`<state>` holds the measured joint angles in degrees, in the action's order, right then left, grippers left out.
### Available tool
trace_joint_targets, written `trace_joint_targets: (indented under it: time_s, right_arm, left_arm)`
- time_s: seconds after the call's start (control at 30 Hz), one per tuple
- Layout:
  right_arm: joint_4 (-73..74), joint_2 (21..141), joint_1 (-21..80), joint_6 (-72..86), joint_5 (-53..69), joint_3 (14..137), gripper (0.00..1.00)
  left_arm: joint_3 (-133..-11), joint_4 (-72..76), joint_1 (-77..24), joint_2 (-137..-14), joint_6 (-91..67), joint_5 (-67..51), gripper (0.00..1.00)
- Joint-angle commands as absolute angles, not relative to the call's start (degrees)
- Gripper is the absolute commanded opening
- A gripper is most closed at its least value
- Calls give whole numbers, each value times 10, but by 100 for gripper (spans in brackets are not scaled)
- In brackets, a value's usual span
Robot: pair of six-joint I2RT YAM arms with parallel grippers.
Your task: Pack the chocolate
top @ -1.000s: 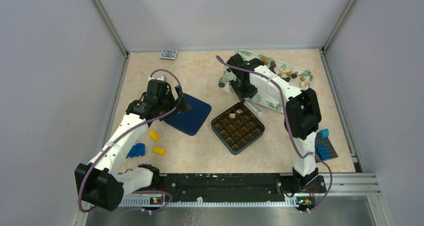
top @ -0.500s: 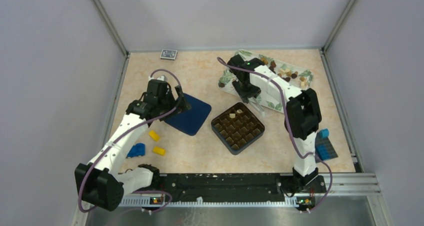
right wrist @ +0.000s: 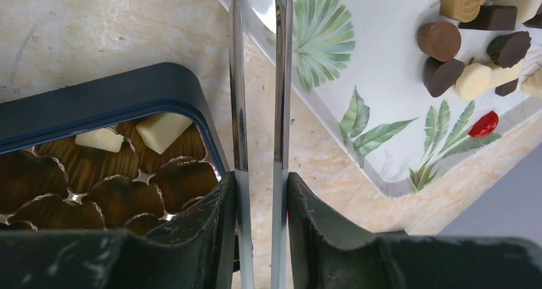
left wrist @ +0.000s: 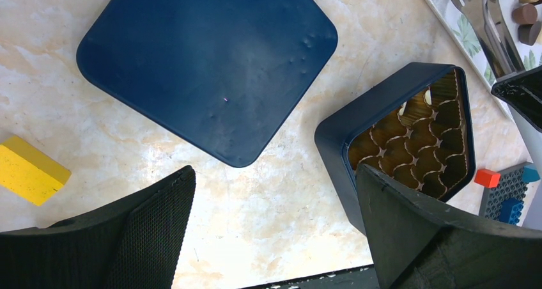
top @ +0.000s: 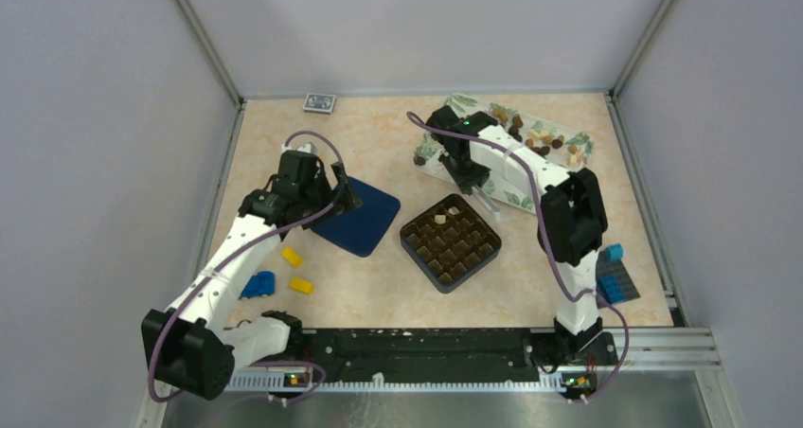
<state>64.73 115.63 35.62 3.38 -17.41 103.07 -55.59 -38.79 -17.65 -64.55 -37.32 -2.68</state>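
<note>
The chocolates (right wrist: 439, 39) are seen coloured brown and cream, the tongs (right wrist: 238, 78) silver, the tray (right wrist: 383, 65) white, printed with green leaves.

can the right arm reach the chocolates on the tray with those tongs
Probably yes: the right gripper holds the tongs at the edge of the tray, and the chocolates lie uncovered there, nothing between.

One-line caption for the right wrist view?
Right gripper grips tongs; box at left holds two cream chocolates, leaf-print tray at right holds loose chocolates.
</note>
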Motion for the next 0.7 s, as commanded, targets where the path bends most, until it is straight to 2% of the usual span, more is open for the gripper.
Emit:
trace_joint_targets:
  time_s: [0.0,0.1,0.27,0.43,0.67]
  right_arm:
    - [632,1105,360,34,-209,1032,13]
    - [618,1071,361,41,-220,1018,6]
    - [573,975,359,57,-221,977,4]
    - [583,890,365,74,-131,940,2]
    - [636,802,440,95,-72,838,2]
  left_arm:
    - [-559,-373,-173,-640,-365,-28,99]
    - [-564,-371,-173,-647,-362,-34,99]
    - [-575,-360,-173,-663,-355,-49,99]
    - [-590,-359,-173,-678,-346,-51,99]
    - [-596,-349,-171,-693,-356,-57,99]
